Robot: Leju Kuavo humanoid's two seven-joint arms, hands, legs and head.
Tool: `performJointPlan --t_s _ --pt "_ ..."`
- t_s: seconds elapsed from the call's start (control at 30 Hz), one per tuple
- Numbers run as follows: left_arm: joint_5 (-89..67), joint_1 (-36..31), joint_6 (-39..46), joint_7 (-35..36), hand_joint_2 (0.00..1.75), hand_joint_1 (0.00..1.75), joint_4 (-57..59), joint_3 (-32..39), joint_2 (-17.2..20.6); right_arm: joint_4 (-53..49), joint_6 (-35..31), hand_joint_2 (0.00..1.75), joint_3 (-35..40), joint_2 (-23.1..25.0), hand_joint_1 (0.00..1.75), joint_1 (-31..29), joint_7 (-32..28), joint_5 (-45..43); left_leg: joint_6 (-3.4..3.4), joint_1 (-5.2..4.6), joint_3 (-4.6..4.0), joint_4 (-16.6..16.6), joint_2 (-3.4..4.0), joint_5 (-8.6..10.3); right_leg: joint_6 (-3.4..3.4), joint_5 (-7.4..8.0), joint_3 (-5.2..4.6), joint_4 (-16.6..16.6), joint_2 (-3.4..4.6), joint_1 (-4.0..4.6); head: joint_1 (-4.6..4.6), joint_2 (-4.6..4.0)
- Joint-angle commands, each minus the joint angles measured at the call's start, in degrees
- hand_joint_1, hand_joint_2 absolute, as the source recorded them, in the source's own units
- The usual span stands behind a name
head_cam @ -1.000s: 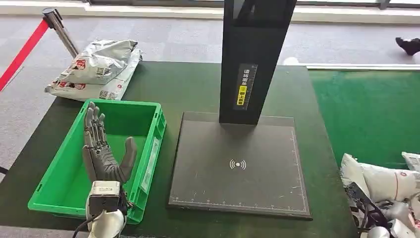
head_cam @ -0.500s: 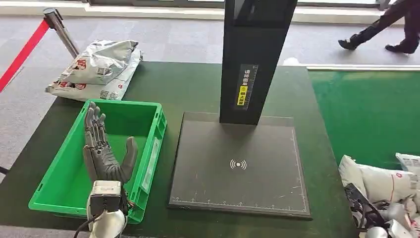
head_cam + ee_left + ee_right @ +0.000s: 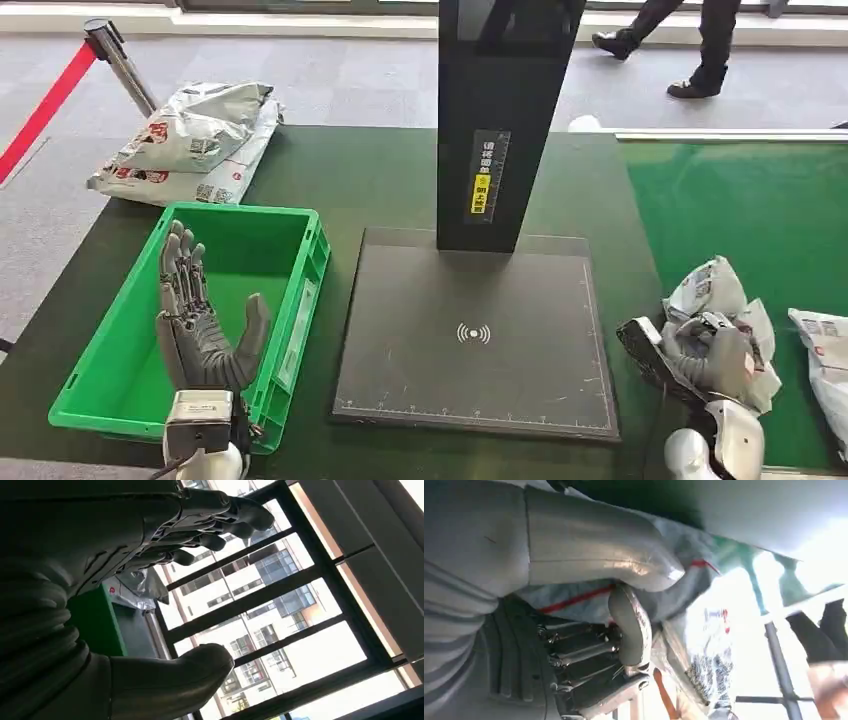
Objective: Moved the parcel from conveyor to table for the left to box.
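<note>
Right hand (image 3: pixel 712 352): a second ago low at the conveyor's near edge among the bags; now raised and clenched around a crumpled grey-white parcel (image 3: pixel 722 295). The right wrist view confirms it, with the thumb (image 3: pixel 599 562) pressed across the film and the darker fingers (image 3: pixel 589 652) curled beneath. The parcel bulges out above and to the right of the hand.

Parcel, location: held in the right hand over the line where the green conveyor (image 3: pixel 740 215) meets the desk (image 3: pixel 380 175), just beside the dark scanner plate (image 3: pixel 470 340). Whether it hangs clear of the surface cannot be told.

Left hand (image 3: pixel 200 320): released, fingers straight and apart, holding nothing, upright over the near part of the green box (image 3: pixel 300 300). It has barely shifted in the last second. The left wrist view shows the same spread fingers (image 3: pixel 215 517).

Other stock: another bag (image 3: pixel 822 350) lies on the conveyor beyond the right hand; a pile of bags (image 3: pixel 195 140) sits at the far desk corner, well apart from the left hand. A person's legs (image 3: pixel 690 40) pass in the background.

Reading: pickup looks done; carry to the desk appears under way. Set-down, and boxing by the left hand, not yet done.
</note>
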Motion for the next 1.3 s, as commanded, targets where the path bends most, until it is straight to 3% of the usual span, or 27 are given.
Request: performJointPlan --t_s 0.03,0.23,0.4,0.57,0.6,0.7,0.77,0.8,0.97,1.0,1.3 --pt "-0.18 -2.06 -0.38 0.86 1.75 0.00 2.95 0.66 0.59 -9.63 4.67 1.75 9.25 3.87 1.75 3.16 -0.28 -0.04 0.02 0.00 0.01 -0.02 0.18 0.01 -0.02 0.07 0.00 -0.04 0.06 0.02 0.00 0.00" --pt "-0.23 -1.13 0.17 0.81 1.75 0.00 2.69 0.79 0.80 -12.15 0.18 1.75 11.69 4.37 1.75 3.05 -4.25 -7.28 0.03 0.00 -0.01 0.02 0.19 -0.02 0.00 0.09 0.00 -0.06 0.06 -0.10 0.00 0.00" --pt "0.34 -1.35 0.44 0.37 1.75 0.00 3.75 0.83 0.96 -20.87 -1.99 1.75 11.01 4.81 1.75 4.46 -12.87 -22.90 0.08 -0.08 -0.04 0.07 0.11 -0.04 0.04 0.07 0.01 -0.04 -0.02 -0.19 0.02 0.00" --pt "0.46 -1.67 0.43 0.23 1.75 0.00 4.24 0.79 0.96 -21.13 -1.79 1.75 11.00 4.84 1.75 4.32 -13.27 -23.74 0.12 -0.10 0.12 -0.02 0.17 -0.04 0.01 0.11 0.17 -0.17 -0.02 -0.16 0.00 0.00" --pt "0.58 -1.91 0.37 0.16 1.75 0.00 4.57 0.63 1.01 -20.85 -1.95 1.75 11.16 5.08 1.75 3.92 -15.87 -27.07 0.14 -0.11 0.04 0.02 0.13 -0.05 0.03 0.11 0.09 -0.14 -0.01 -0.17 0.00 0.00" --pt "1.46 -4.47 -0.39 -0.54 1.75 0.00 8.03 -0.24 1.21 -22.41 2.12 1.75 12.97 6.13 1.75 2.25 -25.10 -41.85 0.13 -0.09 0.12 -0.02 0.22 -0.01 -0.01 0.17 0.16 -0.18 -0.02 -0.13 0.02 0.00" --pt "1.50 -5.78 -0.21 -0.63 1.75 0.00 9.41 -0.50 1.23 -23.07 5.56 1.75 15.02 6.80 1.75 1.24 -27.59 -47.33 0.14 -0.17 -0.01 0.04 0.13 -0.03 0.04 0.12 0.02 -0.09 0.00 -0.20 0.00 0.00" --pt "1.64 -6.39 -0.07 -0.79 1.75 0.00 10.21 -0.65 1.70 -22.78 12.16 1.75 18.02 6.52 1.75 0.06 -29.08 -53.20 0.13 -0.16 -0.03 0.06 0.15 -0.03 0.03 0.13 -0.01 -0.07 0.02 -0.19 0.00 0.00" --pt "3.12 -7.45 0.39 -1.82 1.75 0.00 11.95 -0.91 2.59 -17.47 13.56 1.75 23.32 7.88 1.75 -4.16 -27.82 -52.82 0.13 -0.16 0.11 -0.01 0.38 -0.03 0.02 0.19 0.07 -0.10 0.21 -0.17 0.02 0.00" --pt "3.26 -7.71 0.77 -1.90 1.75 0.00 12.46 -1.36 3.07 -14.14 14.99 1.75 25.11 7.89 1.75 -5.53 -24.12 -51.74 0.12 -0.14 0.16 -0.04 0.47 0.00 -0.01 0.23 0.08 -0.13 0.26 -0.14 0.00 0.00" --pt "3.59 -5.74 2.30 -1.77 1.75 0.00 10.65 -1.00 2.85 -0.38 16.53 1.75 26.11 7.61 1.75 -9.65 -22.78 -51.69 0.13 -0.07 0.23 -0.09 0.39 0.01 0.02 0.25 0.26 -0.26 0.20 -0.08 0.00 0.00"
